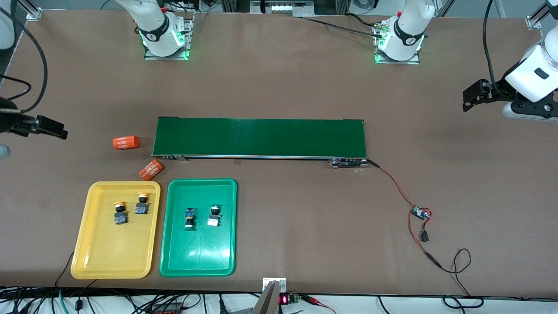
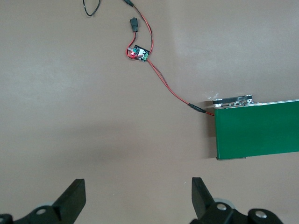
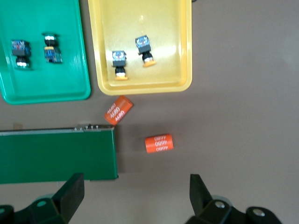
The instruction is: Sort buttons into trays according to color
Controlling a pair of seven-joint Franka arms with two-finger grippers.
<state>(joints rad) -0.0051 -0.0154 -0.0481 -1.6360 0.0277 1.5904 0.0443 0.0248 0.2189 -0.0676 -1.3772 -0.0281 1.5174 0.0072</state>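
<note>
Looking across the brown surface (image 1: pixel 279 87), the sorting seems done, by my reckoning: both yellow-capped push-button switches (image 1: pixel 120 213) (image 1: pixel 142 203) lie in the shallow yellow plastic tray (image 1: pixel 87 244), and both green-capped push-button switches (image 1: pixel 189 216) (image 1: pixel 213 216) lie in the shallow green plastic tray (image 1: pixel 226 253) just beside it, at the right arm's end and nearer the front camera than the long dark-green belt (image 1: pixel 261 137).

Each switch lies on its side, long axis running roughly from the belt toward the front edge.

Any further reach would fall to the right gripper (image 3: pixel 135 193), which hangs over bare surface by the belt's end with two orange cylinders printed with white numbers (image 3: pixel 159 143) (image 3: pixel 118 110) between it and the yellow tray; its fingers (image 3: pixel 70 196) stand wide and empty.

Well apart, the left gripper (image 2: pixel 138 196) waits beyond the other end of the belt, near the red wire and its small circuit board (image 2: pixel 138 52), fingers (image 2: pixel 72 198) likewise spread wide with nothing between them.
</note>
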